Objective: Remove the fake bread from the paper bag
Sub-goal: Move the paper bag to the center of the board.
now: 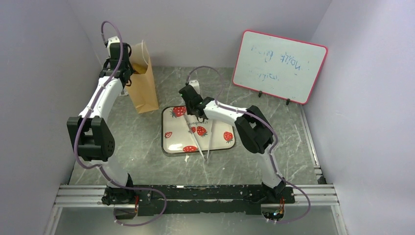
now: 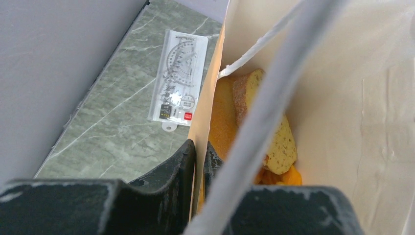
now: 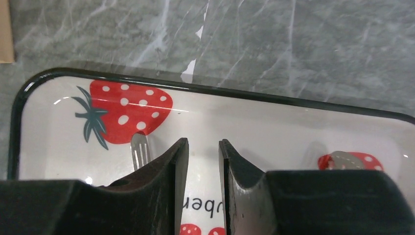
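Note:
The tan paper bag (image 1: 143, 85) stands upright at the back left. My left gripper (image 1: 127, 71) is shut on the bag's upper side wall, the paper pinched between the fingers (image 2: 199, 144). Down inside the bag (image 2: 372, 98) lies the fake bread (image 2: 281, 142): a speckled pale slice with orange pieces beside and under it. A white cord handle (image 2: 274, 98) crosses the view. My right gripper (image 1: 192, 108) hovers low over the strawberry-print tray (image 1: 169, 142), its jaws (image 3: 203, 143) a narrow gap apart with nothing between them.
Slim silver tongs (image 1: 200, 142) lie on the tray (image 3: 293, 100), with one forked tip (image 3: 139, 149) just left of my right fingers. A clear packaged protractor (image 2: 178, 78) lies on the table beside the bag. A whiteboard (image 1: 279, 66) leans at the back right.

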